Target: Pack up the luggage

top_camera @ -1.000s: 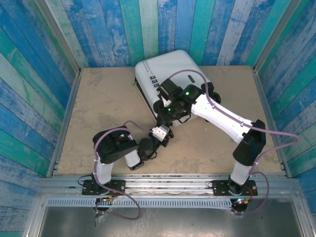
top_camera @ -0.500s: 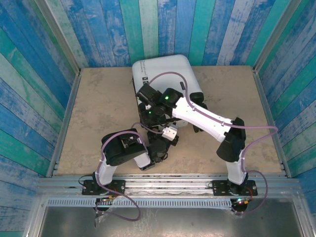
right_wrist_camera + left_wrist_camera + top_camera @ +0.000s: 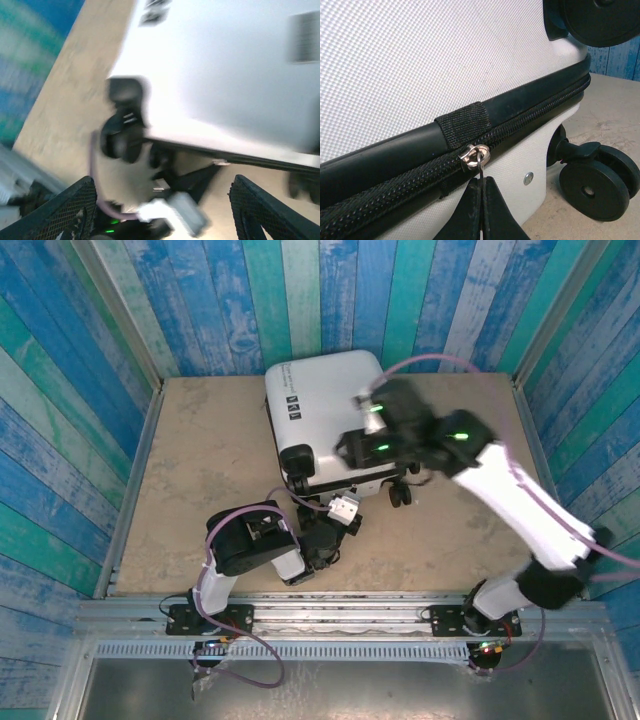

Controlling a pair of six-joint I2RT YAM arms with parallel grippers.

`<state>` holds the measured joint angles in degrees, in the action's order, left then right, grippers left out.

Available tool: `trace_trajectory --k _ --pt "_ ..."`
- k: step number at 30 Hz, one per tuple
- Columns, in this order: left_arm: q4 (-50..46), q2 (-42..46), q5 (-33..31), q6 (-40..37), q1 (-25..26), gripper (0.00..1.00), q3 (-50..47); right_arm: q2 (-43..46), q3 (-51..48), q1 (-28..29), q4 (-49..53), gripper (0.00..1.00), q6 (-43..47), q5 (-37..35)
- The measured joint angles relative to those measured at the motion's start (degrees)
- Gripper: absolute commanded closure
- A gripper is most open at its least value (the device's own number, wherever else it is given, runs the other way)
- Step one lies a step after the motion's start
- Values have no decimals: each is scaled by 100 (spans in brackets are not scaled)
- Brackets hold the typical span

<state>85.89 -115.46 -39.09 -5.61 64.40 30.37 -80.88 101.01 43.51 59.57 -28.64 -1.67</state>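
Suitcase (image 3: pixel 322 418) lies zipped; at its near edge the left gripper (image 3: pixel 481 186) pinches the zipper pull (image 3: pixel 474 153). Right gripper (image 3: pixel 165 202) hangs above the suitcase, jaws spread.

- Top external: fixed, high above and behind the arm bases, facing down and forward. It takes in the whole bench (image 3: pixel 200 490) and the luggage (image 3: pixel 320 400) from afar.
- Left wrist: low, near bench level, very close to the luggage's side. The left tool (image 3: pixel 481 200) sits at the bottom edge, the zipper pull (image 3: pixel 475 154) mid-frame, a wheel (image 3: pixel 592 187) at right.
- Right wrist: raised, tilted down on the luggage's top, blurred. The right tool (image 3: pixel 162 200) is at the bottom edge.
- Shared by all three: the luggage's near edge.
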Motion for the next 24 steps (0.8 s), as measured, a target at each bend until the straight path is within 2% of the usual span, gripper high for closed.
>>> trace_trajectory --k 2,5,9,13,21,24 --pt "-9 0 0 0 0 100 2 474 -404 -737 66 26 151 -116" --pt "-52 0 -2 0 0 100 11 684 -938 -1364 216 26 417 -120" --pt "-190 0 26 9 9 100 98 352 -1534 -1808 310 26 737 13" --pt "-310 0 90 28 33 100 181 -118 -1711 -2028 358 29 1067 223" --pt "-452 0 103 90 55 100 275 -798 -1497 -2098 350 51 1668 472" --pt "-490 0 98 107 70 100 304 -901 -1381 -2103 376 73 1880 450"
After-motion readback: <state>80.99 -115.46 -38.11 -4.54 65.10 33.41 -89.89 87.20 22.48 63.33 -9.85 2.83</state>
